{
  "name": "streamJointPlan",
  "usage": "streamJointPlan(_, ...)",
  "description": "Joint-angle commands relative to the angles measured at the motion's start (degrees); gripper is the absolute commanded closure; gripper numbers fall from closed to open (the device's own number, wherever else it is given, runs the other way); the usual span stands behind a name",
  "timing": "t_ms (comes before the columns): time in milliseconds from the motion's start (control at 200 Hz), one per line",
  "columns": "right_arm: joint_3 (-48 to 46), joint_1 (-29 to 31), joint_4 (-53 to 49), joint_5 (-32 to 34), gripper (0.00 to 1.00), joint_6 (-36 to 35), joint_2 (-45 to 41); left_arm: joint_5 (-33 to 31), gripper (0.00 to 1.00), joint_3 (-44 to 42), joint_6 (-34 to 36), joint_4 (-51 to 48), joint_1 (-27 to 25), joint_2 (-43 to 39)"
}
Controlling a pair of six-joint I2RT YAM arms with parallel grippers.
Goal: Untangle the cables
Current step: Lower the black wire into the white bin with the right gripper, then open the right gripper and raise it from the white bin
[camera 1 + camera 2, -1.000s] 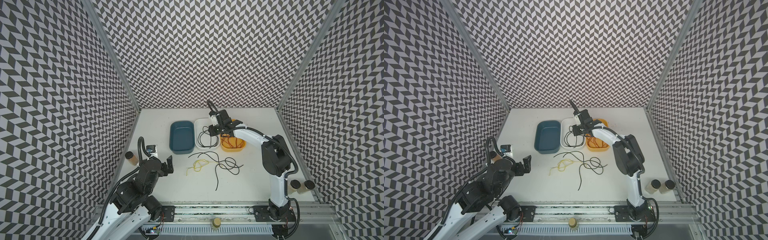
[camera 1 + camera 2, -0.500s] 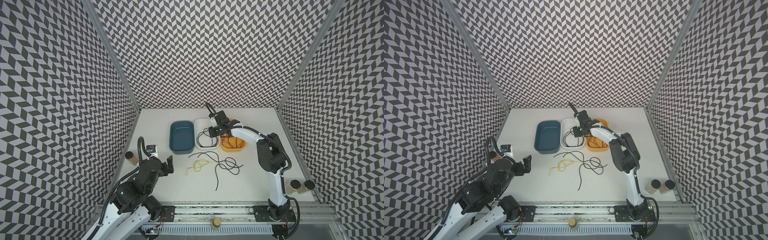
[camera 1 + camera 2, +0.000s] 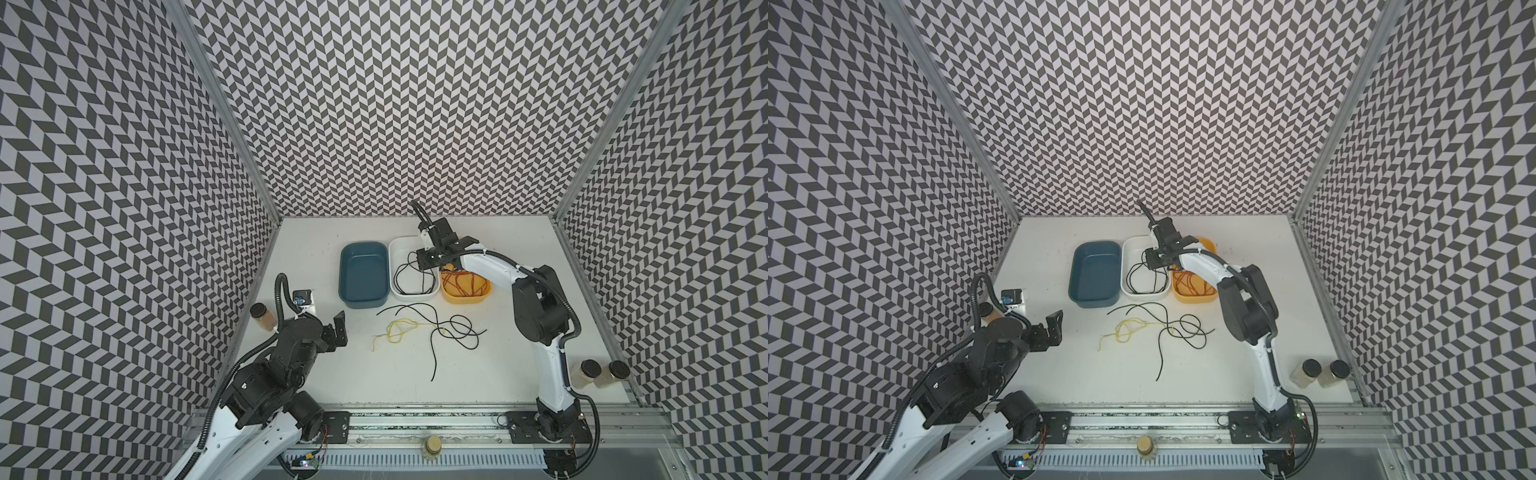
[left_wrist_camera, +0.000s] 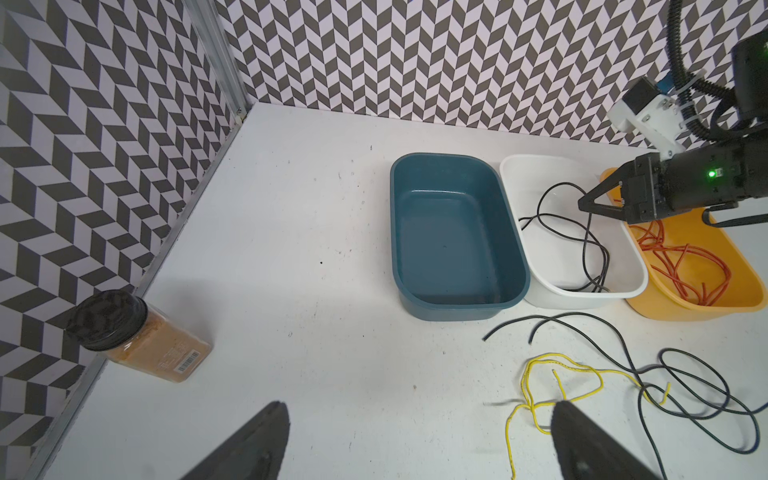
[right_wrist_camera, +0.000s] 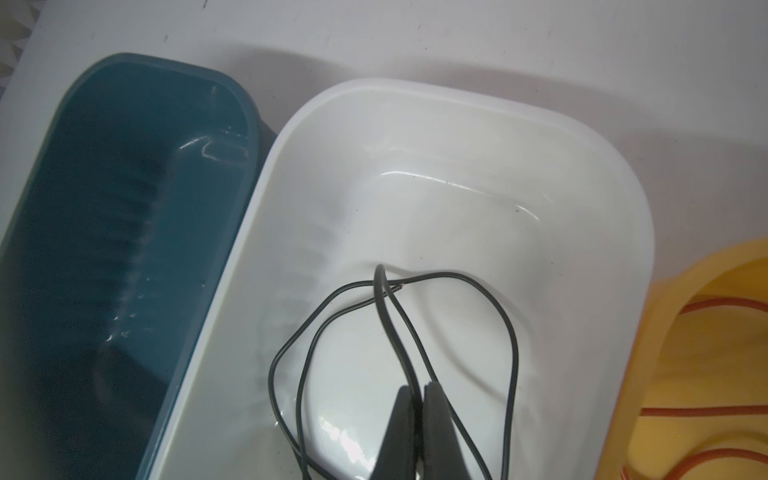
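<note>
A loose tangle of black cables (image 3: 451, 332) (image 3: 1179, 328) (image 4: 685, 386) lies mid-table, crossing a thin yellow cable (image 3: 397, 332) (image 3: 1127, 330) (image 4: 540, 374). Orange-red cables (image 3: 463, 284) (image 4: 685, 266) rest in the yellow tray (image 3: 465, 300). Another black cable (image 3: 409, 276) (image 5: 390, 316) loops inside the white tray (image 3: 401, 241). My right gripper (image 3: 423, 261) (image 3: 1152, 259) (image 5: 417, 390) hangs over that tray, shut on this black cable. My left gripper (image 3: 332, 334) (image 3: 1047, 330) (image 4: 419, 407) is open and empty, left of the yellow cable.
An empty blue tray (image 3: 363, 270) sits left of the white one. A spice jar (image 3: 263, 320) stands by the left wall and two jars (image 3: 588, 372) at the front right. My small white wrist camera sits behind my left gripper.
The right arm's elbow has swung slightly left while its gripper stays over the white tray holding the black cable. The left arm has not moved.
</note>
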Motion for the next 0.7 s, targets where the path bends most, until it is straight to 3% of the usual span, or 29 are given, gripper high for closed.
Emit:
streamJointPlan(0,1.41,-0.06,2.68,2.72,0.98,1.33,0.88,-0.19,0.00,-0.46,0.25,0.91,0.50,0.19)
streamJointPlan(426,3.83,0.17,0.56,2.30,0.87,1.97,1.72,-0.24,0.00,-0.42,0.25,0.91,0.73,2.12)
streamJointPlan(696,3.88,0.74,0.10,2.28,0.63,2.23,-3.53,-0.28,0.00,-0.36,0.26,0.73,0.85,2.48)
